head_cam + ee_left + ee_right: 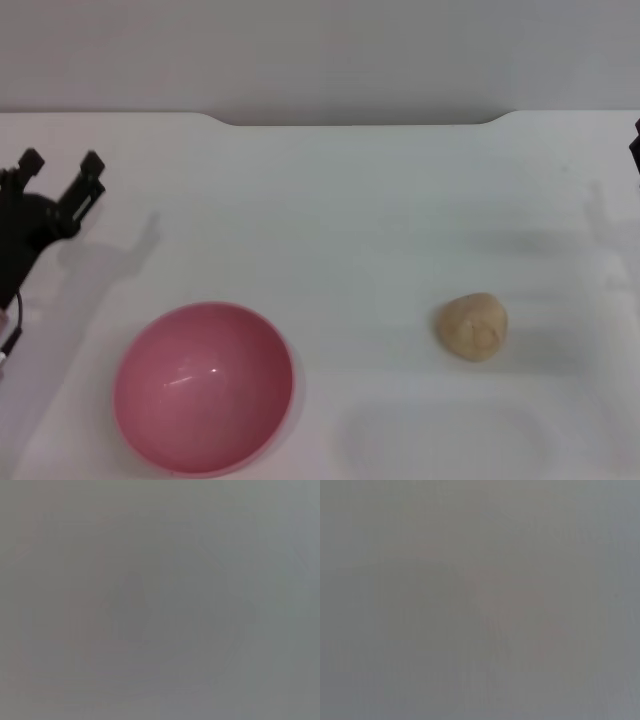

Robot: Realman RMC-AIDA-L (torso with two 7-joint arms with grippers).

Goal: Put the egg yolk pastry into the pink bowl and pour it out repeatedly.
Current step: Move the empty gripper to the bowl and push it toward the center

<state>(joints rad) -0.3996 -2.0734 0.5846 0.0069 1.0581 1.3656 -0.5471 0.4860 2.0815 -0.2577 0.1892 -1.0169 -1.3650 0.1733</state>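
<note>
The egg yolk pastry [473, 326] is seen lying on the white surface [360, 210], on the robot's right side, well apart from the pink bowl [203, 388], which stands upright and empty on the left side, near the front edge. The pastry is judged to be light, soft and easily crushed, with a matte, slightly lumpy skin that should not slip. It is best taken across its middle, from two opposite sides, with little force. The bowl is judged to be light, stiff and slippery, so it is better held at the rim.

The left hand [60, 166] is held above the surface at the far left, with its fingers spread open and nothing between them. Of the right hand [635, 147] only a dark edge is visible at the right border, so its state cannot be told. Nothing can be made out in either wrist view.
</note>
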